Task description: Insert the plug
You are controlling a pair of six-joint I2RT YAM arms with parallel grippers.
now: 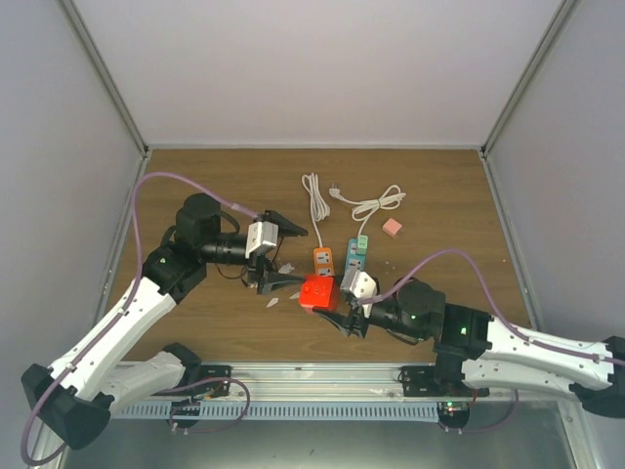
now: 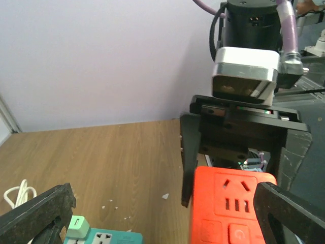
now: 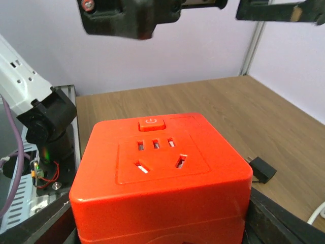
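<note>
Cube (image 1: 317,291), red, taken as the plug-in piece, though no prongs are visible. It sits near table centre, clamped between the jaws of the right gripper (image 1: 334,299). Left gripper (image 1: 301,258) is at 9 o'clock of the cube, jaws spread wide and holding nothing; cannot tell whether its near finger touches the cube. Orange strip (image 1: 322,259) lies at 12 o'clock, just beside the cube; teal strip (image 1: 357,250) lies at 1 o'clock. Both strips' long axes run 12 to 6. Judgement: the right arm carries, the move heads toward 12, and the cube's hidden face must square to a strip socket.
</note>
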